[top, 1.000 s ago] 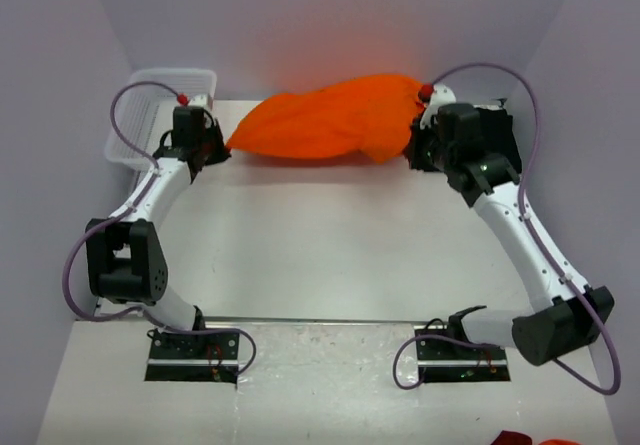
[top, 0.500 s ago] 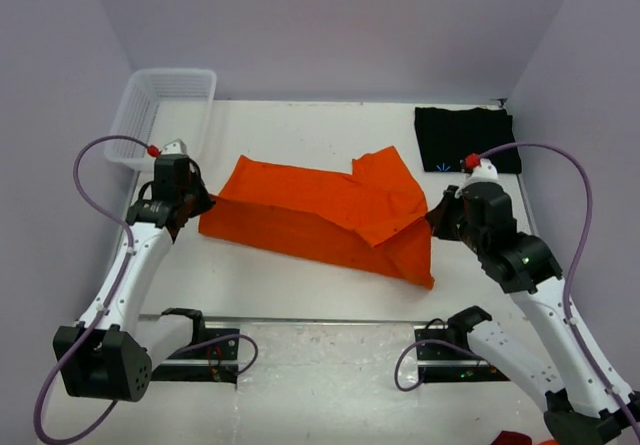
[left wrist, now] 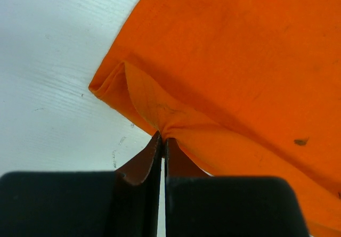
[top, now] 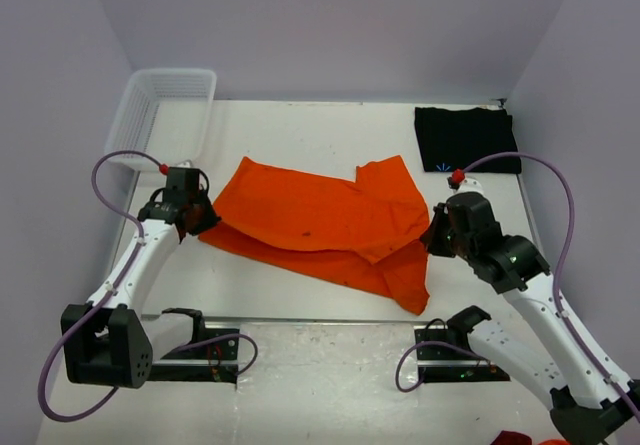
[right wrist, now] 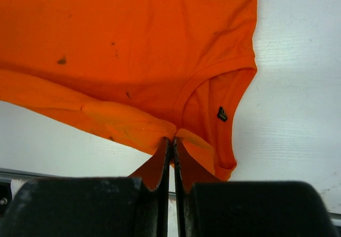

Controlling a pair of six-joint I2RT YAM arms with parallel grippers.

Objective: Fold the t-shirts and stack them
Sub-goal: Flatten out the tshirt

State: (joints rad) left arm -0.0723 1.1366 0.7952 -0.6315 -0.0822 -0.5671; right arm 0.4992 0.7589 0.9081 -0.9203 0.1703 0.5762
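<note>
Orange cloth lies spread across the middle of the desk (top: 300, 135): the orange t-shirt (top: 320, 220) sits on the near side of the white mesh basket (top: 140, 115) and runs away from it toward the right arm. It is mostly flat, but one layer is doubled over another, and a strip of the under layer shows along the near edge. The left pincer (top: 203, 222) is clenched on a bunched bit of edge at the end nearest the basket. The right pincer (top: 432, 237) is clenched on the edge at the end far from the basket, beside the neck opening with its small dark label. The black t-shirt (top: 465, 140) lies folded flat and well apart from the basket, at the far corner across the desk from it, and neither arm touches it. The step in hand looks like laying out the orange shirt before the first fold. The next move probably calls for a gentle pull outward at both ends to take the slack and overlap out of the cloth. Only then should the grips let go, or the fold will come out crooked. A second ago the shirt hung bunched in the air between both arms, level with the basket, with the black shirt partly hidden behind the right pincer. It has since been swung down onto the desk, and in the last half second both arms have eased it a little flatter.
</note>
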